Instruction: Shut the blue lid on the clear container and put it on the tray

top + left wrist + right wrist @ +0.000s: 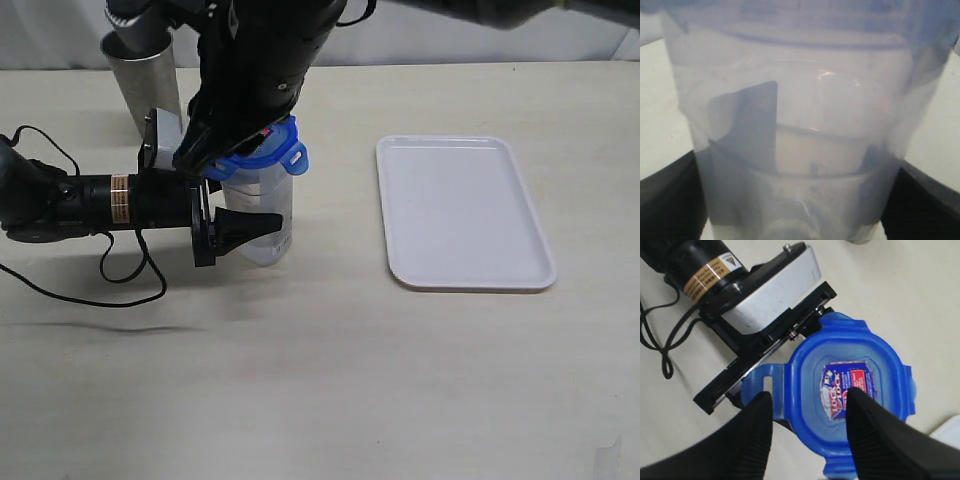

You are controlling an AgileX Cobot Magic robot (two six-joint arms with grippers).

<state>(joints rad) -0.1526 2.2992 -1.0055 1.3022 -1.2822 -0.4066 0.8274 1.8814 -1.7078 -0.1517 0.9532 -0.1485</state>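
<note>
Status: lid (885,370) sits on container (270,195), upright on tabletop (300,380), well apart from tray (465,210). We see left jaws clamped on container low down; right jaws spread open over lid, holding nothing.

Left jaws clamped, level — right jaws parted, pointing down.

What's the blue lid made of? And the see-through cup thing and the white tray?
The lid looks like glossy blue plastic: its thin flaps look slightly see-through. The container seems to be cloudy, see-through plastic, since dark shapes show through its wall. The tray is probably smooth white plastic, with a soft sheen and a rounded moulded rim.
</note>
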